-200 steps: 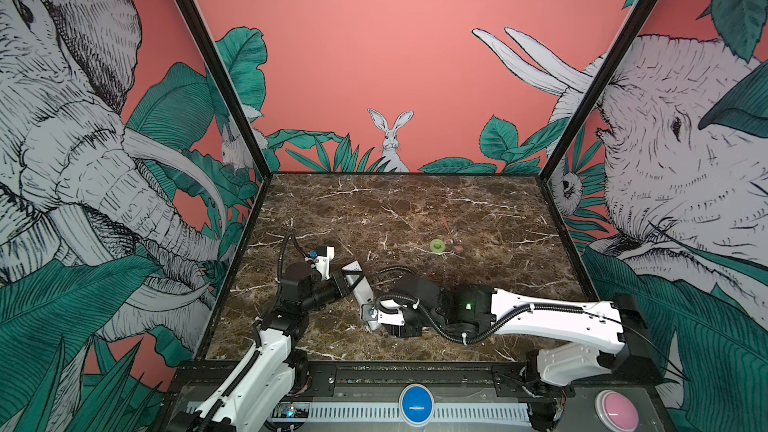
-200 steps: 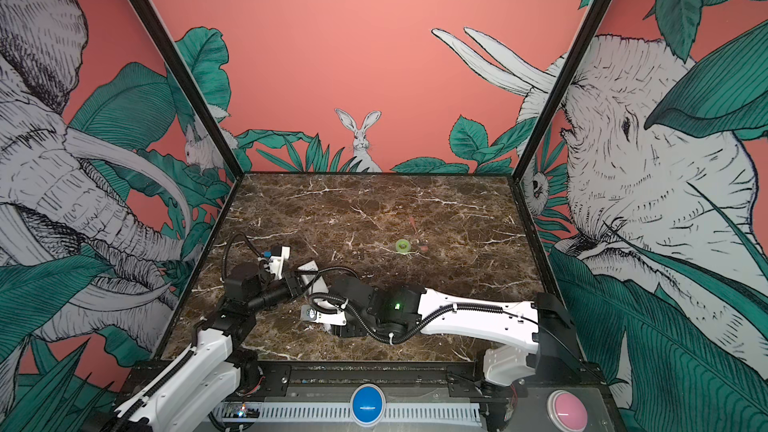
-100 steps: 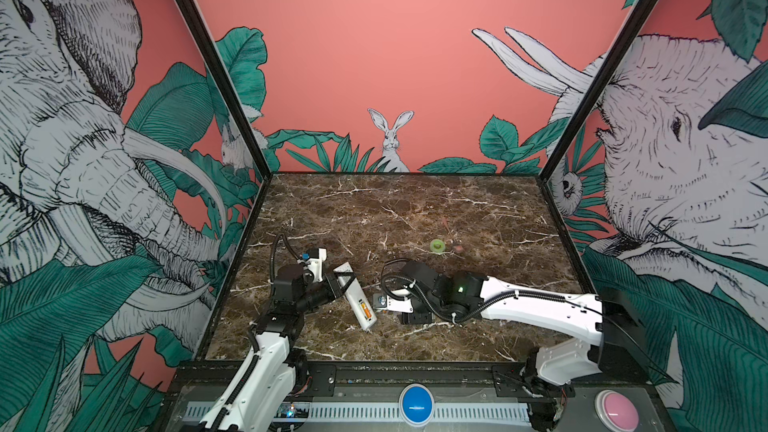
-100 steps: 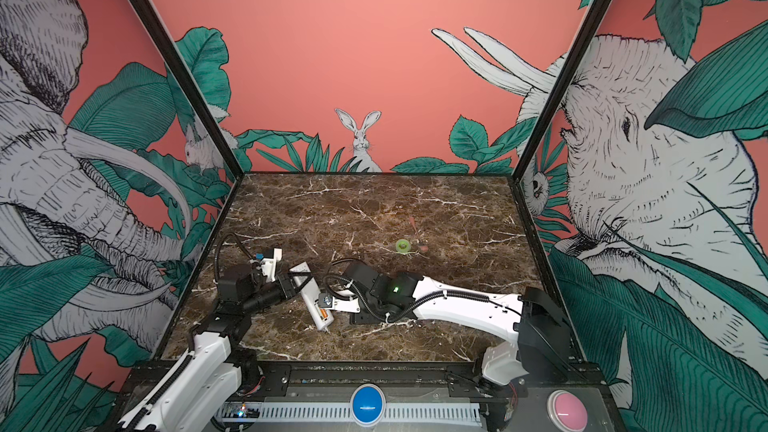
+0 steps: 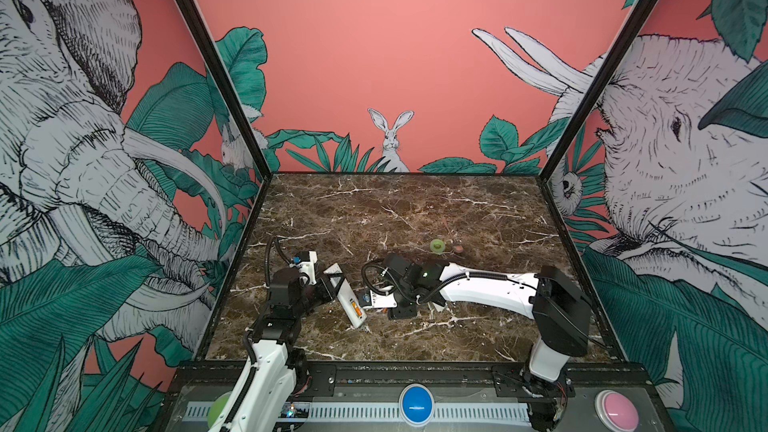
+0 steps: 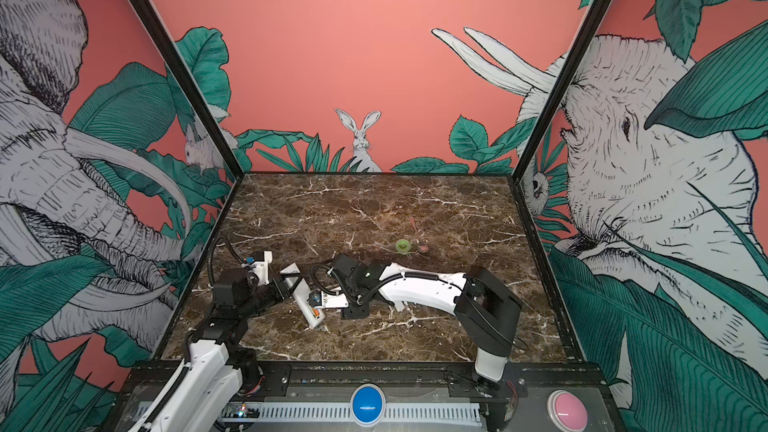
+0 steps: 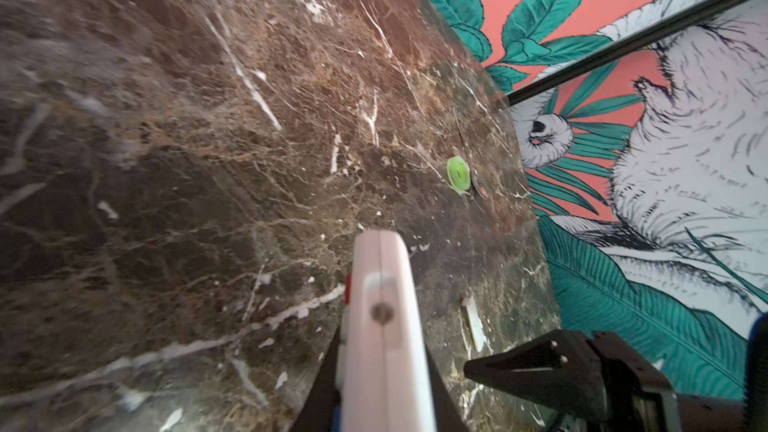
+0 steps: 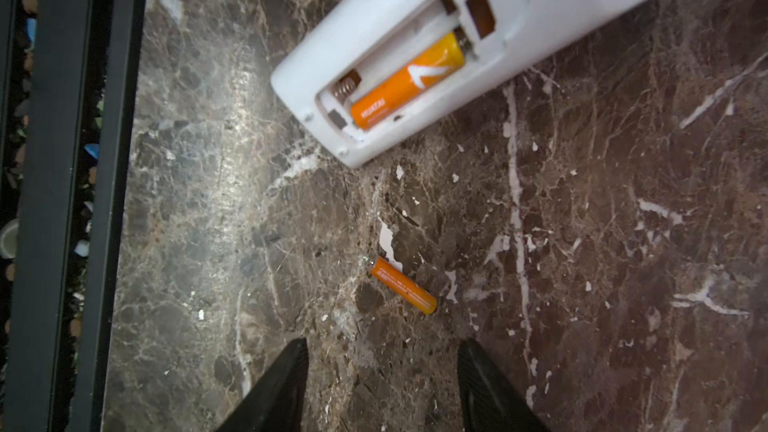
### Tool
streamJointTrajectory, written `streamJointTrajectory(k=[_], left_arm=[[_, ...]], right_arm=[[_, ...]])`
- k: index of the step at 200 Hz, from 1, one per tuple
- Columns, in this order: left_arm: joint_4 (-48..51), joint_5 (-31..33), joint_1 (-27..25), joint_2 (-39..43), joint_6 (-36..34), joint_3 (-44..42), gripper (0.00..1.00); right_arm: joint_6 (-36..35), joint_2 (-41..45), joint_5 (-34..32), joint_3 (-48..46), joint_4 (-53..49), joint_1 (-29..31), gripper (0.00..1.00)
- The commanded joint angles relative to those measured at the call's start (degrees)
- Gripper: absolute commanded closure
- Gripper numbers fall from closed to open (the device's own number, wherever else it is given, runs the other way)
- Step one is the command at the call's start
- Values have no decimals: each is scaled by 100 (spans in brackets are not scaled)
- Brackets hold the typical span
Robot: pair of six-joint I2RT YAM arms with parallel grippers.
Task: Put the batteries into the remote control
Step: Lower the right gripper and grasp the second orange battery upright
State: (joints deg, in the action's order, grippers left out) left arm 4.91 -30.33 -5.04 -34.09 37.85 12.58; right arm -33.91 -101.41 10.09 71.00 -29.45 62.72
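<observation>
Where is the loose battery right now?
In the right wrist view, the loose battery lies on the marble table, between the open right gripper and the remote control.

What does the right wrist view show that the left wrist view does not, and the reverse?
Only the right wrist view: the open back compartment of the long white plastic remote control, holding a seated slim orange battery beside an empty slot; a loose slim orange battery on the brown marble tabletop; the open right gripper. Only the left wrist view: the small green ring-shaped roll, and the left gripper shut on the remote's sides. Both: the remote and the tabletop.
</observation>
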Motion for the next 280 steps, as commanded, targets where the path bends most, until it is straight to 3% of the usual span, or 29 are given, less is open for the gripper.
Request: streamJointTrajectory(k=[1,80,214,241,280], left_arm=[[366,538,55,98,-173,76,100],[208,458,117,-5,-114,105,100],[-7,273,253,112,133,-97,100],[-39,260,285,113,134,-97,100],[-86,214,316,121,140,-102,100]], right_arm=[[-185,-172,366,246,-11,-90,43],[-377,-860,714,656,-193,-228,47],[-474,-1342,431,600,-203,-305,54],[-437,-1407,291,605,-157,-321,58],[-295,-1378,232,565,-192,-315,74]])
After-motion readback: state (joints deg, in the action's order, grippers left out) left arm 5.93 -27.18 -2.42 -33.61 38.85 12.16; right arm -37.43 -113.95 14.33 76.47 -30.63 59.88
